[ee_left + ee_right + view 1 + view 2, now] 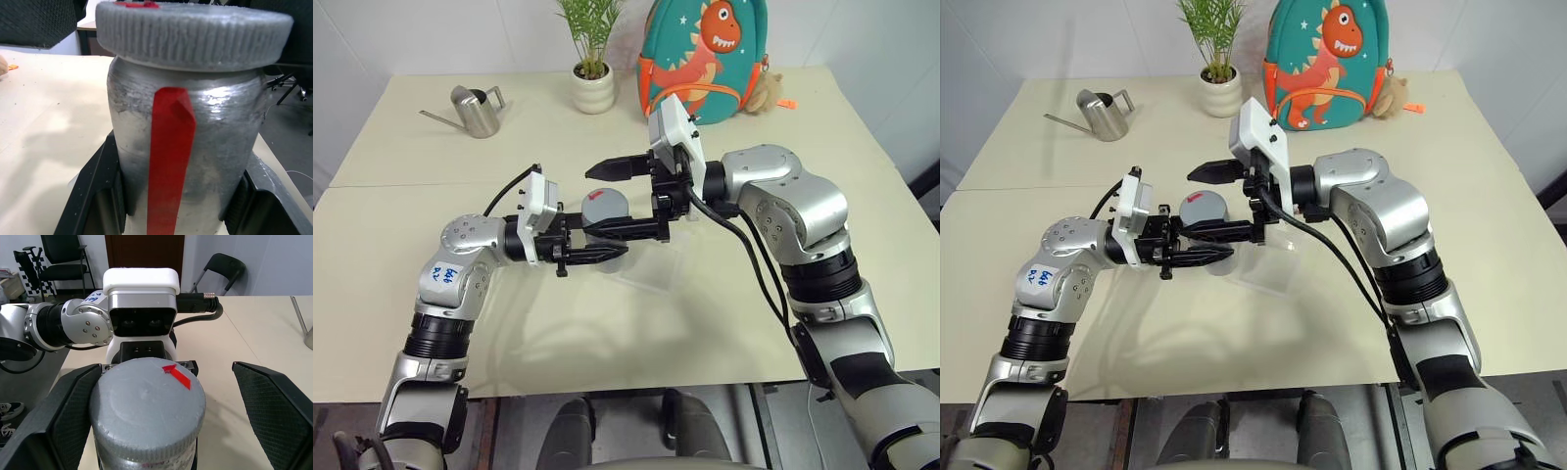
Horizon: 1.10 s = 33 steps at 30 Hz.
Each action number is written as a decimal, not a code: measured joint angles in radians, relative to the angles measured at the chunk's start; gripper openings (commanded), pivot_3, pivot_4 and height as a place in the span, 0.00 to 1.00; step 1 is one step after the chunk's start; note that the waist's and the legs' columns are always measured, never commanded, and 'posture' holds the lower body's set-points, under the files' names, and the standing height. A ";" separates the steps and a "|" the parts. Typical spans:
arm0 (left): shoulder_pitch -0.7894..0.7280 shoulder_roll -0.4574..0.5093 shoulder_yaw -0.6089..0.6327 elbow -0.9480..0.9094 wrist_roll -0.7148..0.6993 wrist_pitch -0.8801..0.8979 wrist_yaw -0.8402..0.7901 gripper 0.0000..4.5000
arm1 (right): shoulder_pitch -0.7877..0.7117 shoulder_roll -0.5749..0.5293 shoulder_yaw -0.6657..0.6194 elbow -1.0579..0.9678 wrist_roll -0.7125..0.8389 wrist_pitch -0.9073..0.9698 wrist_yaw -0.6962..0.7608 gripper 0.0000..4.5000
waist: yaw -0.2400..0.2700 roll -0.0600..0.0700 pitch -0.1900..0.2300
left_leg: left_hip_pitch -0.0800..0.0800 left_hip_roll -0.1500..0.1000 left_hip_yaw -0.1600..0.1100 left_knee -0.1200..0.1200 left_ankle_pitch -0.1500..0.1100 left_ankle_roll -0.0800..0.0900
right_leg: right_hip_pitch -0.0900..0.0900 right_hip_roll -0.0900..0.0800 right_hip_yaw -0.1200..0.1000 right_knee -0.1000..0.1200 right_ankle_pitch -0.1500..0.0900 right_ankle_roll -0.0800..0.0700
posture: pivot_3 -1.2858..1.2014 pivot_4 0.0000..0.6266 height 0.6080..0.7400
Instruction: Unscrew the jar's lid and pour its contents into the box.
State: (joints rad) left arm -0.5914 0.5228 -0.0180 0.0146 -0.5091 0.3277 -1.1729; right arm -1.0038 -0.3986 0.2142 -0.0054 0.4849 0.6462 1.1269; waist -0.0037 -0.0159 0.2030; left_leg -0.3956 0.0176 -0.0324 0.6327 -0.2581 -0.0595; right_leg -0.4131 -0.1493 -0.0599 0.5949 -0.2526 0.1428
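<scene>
Left gripper (pixel 587 257) clamped the jar (pixel 186 161) by its body, holding it up above the tabletop (pixel 607 333), just beside the clear box (pixel 1273 264). Right gripper (pixel 161 396) had its jaws wide apart, straddling the lid (pixel 146 404), not yet closed. Best move, likely: centre jaws on the ribbed rim, close squarely, then twist while the left holds firm. Jar stood upright, long axis vertical, lid up, red stripe facing the left wrist

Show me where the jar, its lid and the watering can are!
jar (pixel 195 161): left wrist view, on its silvery side beside the red stripe.
lid (pixel 146 399): right wrist view, on its flat grey top.
watering can (pixel 480 113): left eye view, on its steel body.
</scene>
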 measured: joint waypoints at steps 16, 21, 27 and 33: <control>0.007 0.000 0.000 0.000 0.000 0.000 0.000 0.43 | 0.007 -0.030 -0.002 0.002 0.008 -0.007 0.028 0.99 | 0.000 0.000 0.000 | 0.000 0.000 0.000 0.000 0.000 0.000 | 0.000 0.000 0.000 0.000 0.000 0.000 | 0.52 0.24 1.00; 0.007 0.000 0.000 0.000 0.000 0.000 0.001 0.43 | 0.007 -0.022 -0.002 0.002 0.019 -0.003 0.028 0.86 | 0.000 0.000 0.000 | 0.000 0.000 0.000 0.000 0.000 0.000 | 0.000 0.000 0.000 0.000 0.000 0.000 | 0.52 0.24 1.00; 0.007 0.001 0.004 -0.001 0.000 -0.001 0.002 0.43 | 0.013 -0.003 -0.027 -0.012 0.068 0.022 0.020 0.73 | 0.000 0.000 0.000 | 0.000 0.000 0.000 0.000 0.000 0.000 | 0.000 0.000 0.000 0.000 0.000 0.000 | 0.52 0.24 1.00; 0.007 0.001 0.001 -0.001 0.000 -0.001 -0.002 0.43 | 0.012 0.035 -0.156 -0.031 0.204 0.116 -0.052 0.73 | 0.000 0.000 0.000 | 0.000 0.000 0.000 0.000 0.000 0.000 | 0.000 0.000 0.000 0.000 0.000 0.000 | 0.52 0.24 1.00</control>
State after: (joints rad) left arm -0.5842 0.5237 -0.0168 0.0139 -0.5089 0.3272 -1.1752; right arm -0.9922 -0.3634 0.0578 -0.0362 0.6886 0.7624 1.0752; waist -0.0034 -0.0159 0.2030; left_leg -0.3955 0.0177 -0.0324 0.6327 -0.2581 -0.0595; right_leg -0.4129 -0.1493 -0.0600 0.5950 -0.2525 0.1428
